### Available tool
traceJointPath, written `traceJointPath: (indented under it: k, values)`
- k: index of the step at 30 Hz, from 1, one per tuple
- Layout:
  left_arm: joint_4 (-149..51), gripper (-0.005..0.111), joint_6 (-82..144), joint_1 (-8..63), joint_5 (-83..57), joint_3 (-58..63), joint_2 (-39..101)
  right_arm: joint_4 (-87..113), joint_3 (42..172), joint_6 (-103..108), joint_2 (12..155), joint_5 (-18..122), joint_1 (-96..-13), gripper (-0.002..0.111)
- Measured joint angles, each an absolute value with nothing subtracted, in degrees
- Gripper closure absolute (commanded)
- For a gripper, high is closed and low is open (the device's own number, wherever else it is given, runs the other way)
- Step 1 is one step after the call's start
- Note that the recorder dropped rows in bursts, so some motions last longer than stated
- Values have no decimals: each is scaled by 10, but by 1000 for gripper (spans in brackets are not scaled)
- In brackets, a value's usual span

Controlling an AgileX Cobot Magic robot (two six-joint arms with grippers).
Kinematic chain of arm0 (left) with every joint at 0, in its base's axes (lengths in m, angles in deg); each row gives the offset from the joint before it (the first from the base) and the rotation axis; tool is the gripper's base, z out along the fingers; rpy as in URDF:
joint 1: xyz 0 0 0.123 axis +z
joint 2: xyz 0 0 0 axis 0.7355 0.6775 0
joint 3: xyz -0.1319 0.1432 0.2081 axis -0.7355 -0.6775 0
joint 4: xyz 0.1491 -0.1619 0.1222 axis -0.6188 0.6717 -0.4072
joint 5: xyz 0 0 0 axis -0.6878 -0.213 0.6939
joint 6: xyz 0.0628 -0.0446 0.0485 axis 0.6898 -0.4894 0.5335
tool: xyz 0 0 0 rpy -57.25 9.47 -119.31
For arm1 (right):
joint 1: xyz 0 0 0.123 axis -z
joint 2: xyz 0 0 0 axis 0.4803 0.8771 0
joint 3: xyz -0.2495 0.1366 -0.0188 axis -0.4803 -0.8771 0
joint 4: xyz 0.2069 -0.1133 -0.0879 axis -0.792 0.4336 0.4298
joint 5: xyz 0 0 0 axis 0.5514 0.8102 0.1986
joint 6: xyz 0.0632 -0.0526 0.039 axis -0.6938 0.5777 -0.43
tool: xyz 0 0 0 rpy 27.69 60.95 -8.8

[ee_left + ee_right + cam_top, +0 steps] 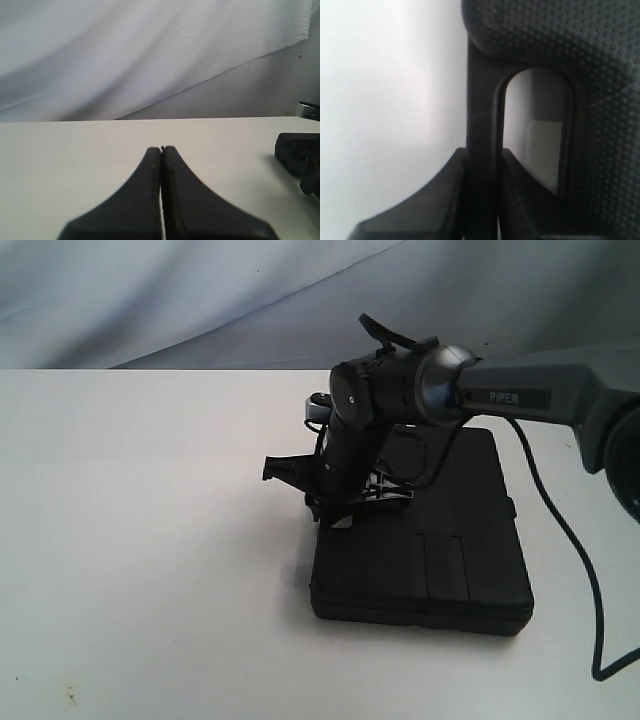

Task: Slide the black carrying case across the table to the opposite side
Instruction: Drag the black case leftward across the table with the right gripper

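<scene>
The black carrying case (pixel 440 550) is lying flat on the white table (pixel 140 540), at about 4 o'clock from the middle of the exterior view. The right gripper (pixel 482 157) is squeezing the case's handle (pixel 481 100) between its fingers, on the case's 10 o'clock side. The left gripper (pixel 161 149) is hanging over bare table, fingers pressed together, holding nothing.

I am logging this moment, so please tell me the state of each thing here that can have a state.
black carrying case: closed, lying flat on the table, held by its handle.
left gripper: shut, empty, over the table.
right gripper: shut on the handle.
</scene>
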State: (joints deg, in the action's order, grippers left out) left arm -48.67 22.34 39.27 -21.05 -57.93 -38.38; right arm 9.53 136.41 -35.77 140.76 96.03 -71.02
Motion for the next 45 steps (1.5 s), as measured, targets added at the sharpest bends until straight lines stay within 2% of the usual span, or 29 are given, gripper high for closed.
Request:
traceJointPath:
  k: [13,31,35,40,45]
  values:
    - [-487,107,223,393,-210,-579,-384,82,1364,-350,1408,905,-731,108]
    - [-487,107,223,393,-210,-579,-384,75,1364,-334,1408,899,-733,108]
    - [-487,107,223,393,-210,-579,-384,73,1364,-326,1408,900,-733,98]
    - [-487,107,223,393,-210,-579,-384,71,1364,-323,1408,903,-733,76]
    - [-487,107,223,393,-210,-579,-384,70,1364,-324,1408,901,-736,69]
